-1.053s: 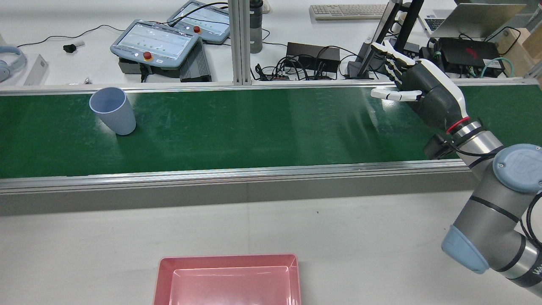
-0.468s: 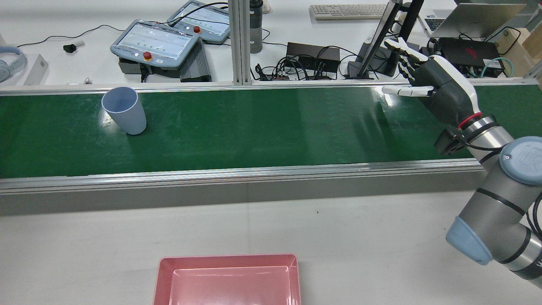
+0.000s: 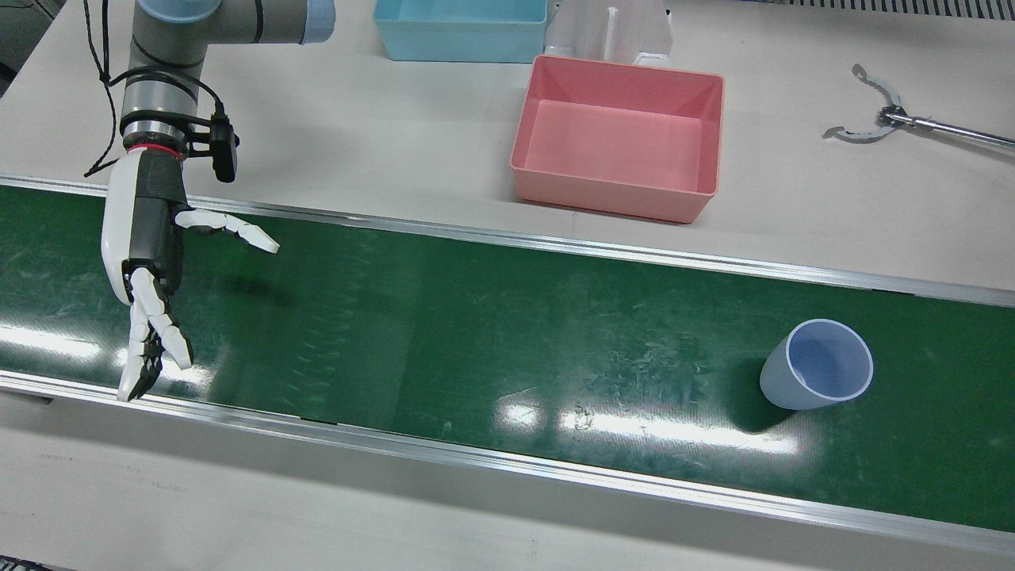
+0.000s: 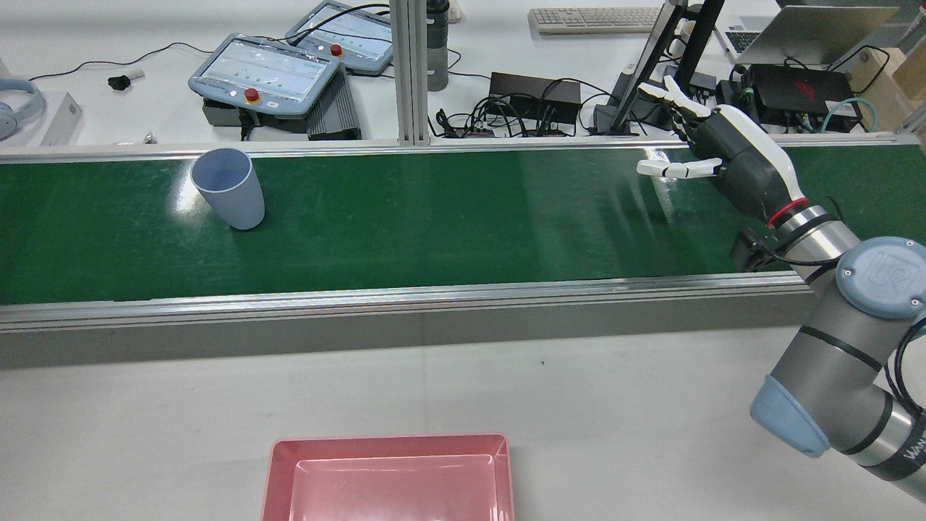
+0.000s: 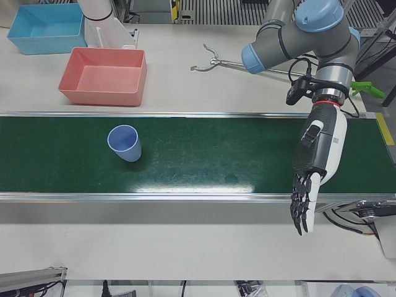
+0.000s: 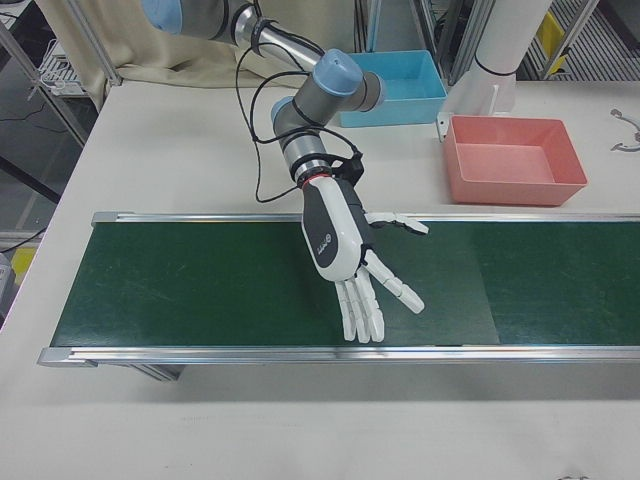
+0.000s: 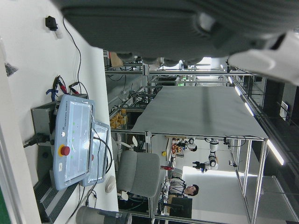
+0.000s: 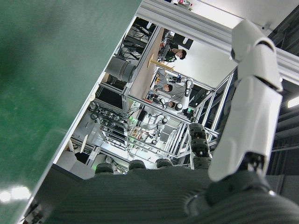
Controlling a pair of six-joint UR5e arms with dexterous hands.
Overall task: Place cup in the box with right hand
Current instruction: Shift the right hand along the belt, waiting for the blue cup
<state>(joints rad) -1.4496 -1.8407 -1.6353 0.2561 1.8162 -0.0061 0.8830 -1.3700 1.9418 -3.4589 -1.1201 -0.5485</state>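
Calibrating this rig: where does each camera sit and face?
Front view: above the operators' side, looking down on the belt; right hand at left.
Rear view: high behind robot, facing forward; right hand at right.
Left-front view: operators' side, left half; left hand.
Right-front view: operators' side, right half; right hand.
Left hand view: on left hand, facing teach pendants; palm edge.
Right hand view: on right hand, across belt, out over its far edge; fingers.
Front, rear, left-front share cup and pink box.
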